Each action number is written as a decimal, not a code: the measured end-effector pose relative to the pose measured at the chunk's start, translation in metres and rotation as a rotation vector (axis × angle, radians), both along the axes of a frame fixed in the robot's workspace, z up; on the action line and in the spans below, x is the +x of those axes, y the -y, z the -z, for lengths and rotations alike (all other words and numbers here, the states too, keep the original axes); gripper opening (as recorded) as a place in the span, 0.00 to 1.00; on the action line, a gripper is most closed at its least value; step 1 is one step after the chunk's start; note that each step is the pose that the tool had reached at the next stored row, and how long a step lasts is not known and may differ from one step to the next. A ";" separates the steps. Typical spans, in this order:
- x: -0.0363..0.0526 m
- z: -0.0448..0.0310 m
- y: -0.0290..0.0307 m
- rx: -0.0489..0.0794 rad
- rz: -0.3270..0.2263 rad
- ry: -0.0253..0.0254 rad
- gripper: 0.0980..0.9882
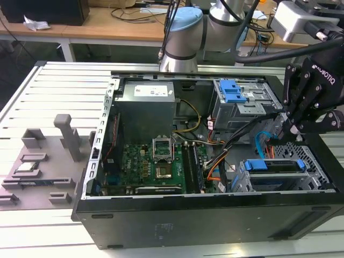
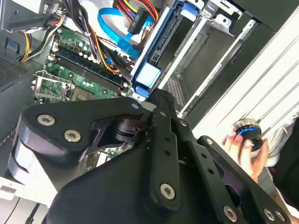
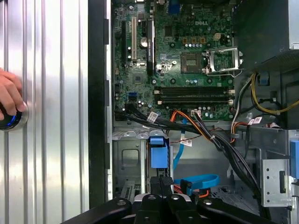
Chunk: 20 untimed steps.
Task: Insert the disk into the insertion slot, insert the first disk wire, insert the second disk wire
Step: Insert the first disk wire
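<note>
The disk (image 1: pixel 267 165), in its bright blue carrier, sits inside the insertion slot (image 1: pixel 316 171), the perforated silver cage at the case's front corner on the exterior view's right. In both wrist views the carrier's blue end (image 2: pixel 148 74) (image 3: pixel 157 152) lies just past my fingertips. My black gripper (image 1: pixel 294 129) hangs right above the cage with its fingers pressed together (image 2: pixel 161 98) (image 3: pixel 163 180) and nothing visible between them. The second disk wire (image 1: pixel 261 142), a flat light-blue cable, arches beside the cage (image 2: pixel 110 20) (image 3: pixel 200 179). I cannot tell where its plug ends.
An orange-and-black wire bundle (image 1: pixel 216 160) runs over the motherboard (image 3: pixel 182 56) toward the cage. A taller grey cage with a blue latch (image 1: pixel 234 92) stands behind it. A person's hand (image 3: pixel 8 97) rests on a round knob (image 2: pixel 246 132) on the slatted table outside the case.
</note>
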<state>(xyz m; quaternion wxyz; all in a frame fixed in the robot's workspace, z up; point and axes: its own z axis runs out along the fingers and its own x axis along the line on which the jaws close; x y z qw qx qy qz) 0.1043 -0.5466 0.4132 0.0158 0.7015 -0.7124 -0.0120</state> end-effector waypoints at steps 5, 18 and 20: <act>0.0122 0.0023 -0.0012 -0.001 0.000 -0.0001 0.01; 0.0400 0.0343 -0.0357 -0.013 0.000 -0.0011 0.01; 0.0400 0.0416 -0.0405 -0.013 0.000 -0.0011 0.01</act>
